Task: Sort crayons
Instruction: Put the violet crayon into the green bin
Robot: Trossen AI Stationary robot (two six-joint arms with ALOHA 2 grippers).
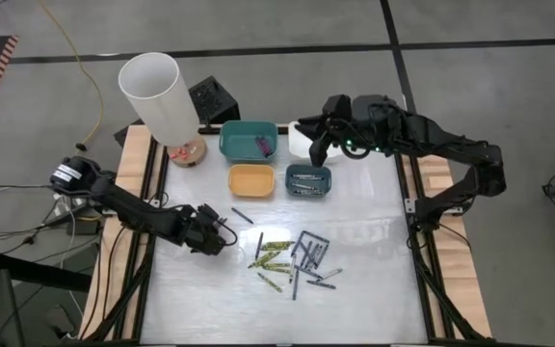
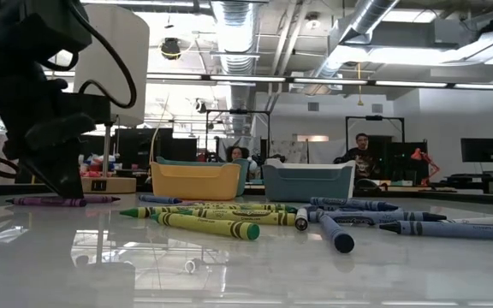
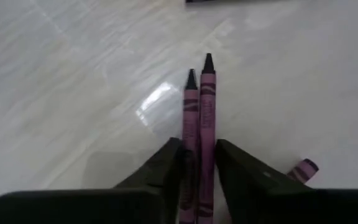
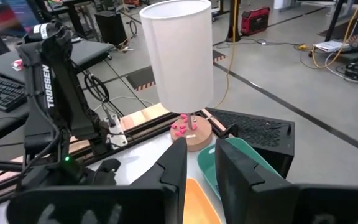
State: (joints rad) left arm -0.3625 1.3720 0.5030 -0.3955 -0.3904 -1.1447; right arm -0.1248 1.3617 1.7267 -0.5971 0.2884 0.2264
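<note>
Crayons (image 1: 292, 258): heaped mid-table, yellow-green, grey and blue mixed. Two purple crayons (image 3: 199, 124) lay side by side on the table between fingers (image 3: 160, 174) of left gripper (image 1: 222, 234), tips pointing forward past the fingertips; clamped on the pair, or nearly so. To do well: squeeze square across both wrappers, lift straight, keep the pair parallel, carry to teal bin (image 1: 249, 139), likely the purple one. Third purple crayon (image 3: 303, 169) seen just beside one finger. Right gripper (image 1: 318, 135) waited over far bins, fingers slightly apart, empty.
</note>
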